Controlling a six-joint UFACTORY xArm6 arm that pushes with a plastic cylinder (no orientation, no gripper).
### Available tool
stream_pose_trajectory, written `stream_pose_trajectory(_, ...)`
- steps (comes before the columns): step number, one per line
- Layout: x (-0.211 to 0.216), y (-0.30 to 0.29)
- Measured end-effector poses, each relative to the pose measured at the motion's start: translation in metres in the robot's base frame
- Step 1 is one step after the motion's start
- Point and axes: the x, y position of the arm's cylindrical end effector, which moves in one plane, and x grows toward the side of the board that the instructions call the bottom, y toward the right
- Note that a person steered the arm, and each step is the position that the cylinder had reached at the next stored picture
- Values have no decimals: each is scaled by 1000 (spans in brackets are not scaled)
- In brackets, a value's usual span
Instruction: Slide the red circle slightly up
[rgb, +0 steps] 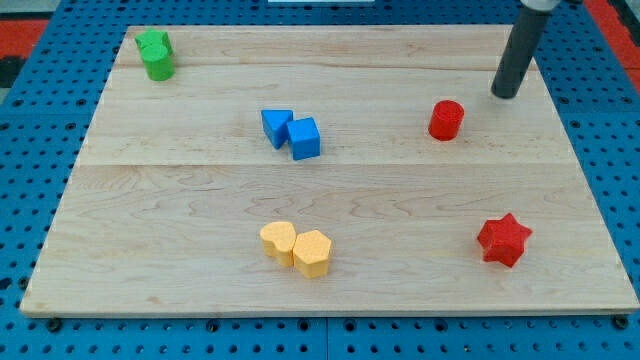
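Note:
The red circle (446, 120) is a short red cylinder standing on the wooden board (180, 200), in the upper right part of the view. My tip (505, 95) is the lower end of a dark rod that comes down from the view's top right. It rests on the board up and to the right of the red circle, with a clear gap between them. It touches no block.
A red star (503, 240) lies at the lower right. Two blue blocks (292, 132) touch each other near the middle. Two yellow blocks (297, 247) touch at the bottom middle. Two green blocks stand at the top left. Blue pegboard surrounds the board.

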Motion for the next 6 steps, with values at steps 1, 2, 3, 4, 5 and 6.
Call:
stream_pose_trajectory(1, 6, -19)
stream_pose_trajectory(2, 3, -38)
stream_pose_trajectory(3, -45, -49)
stream_pose_trajectory(4, -40, -35)
stream_pose_trajectory(5, -5, 25)
stream_pose_trajectory(6, 52, -42)
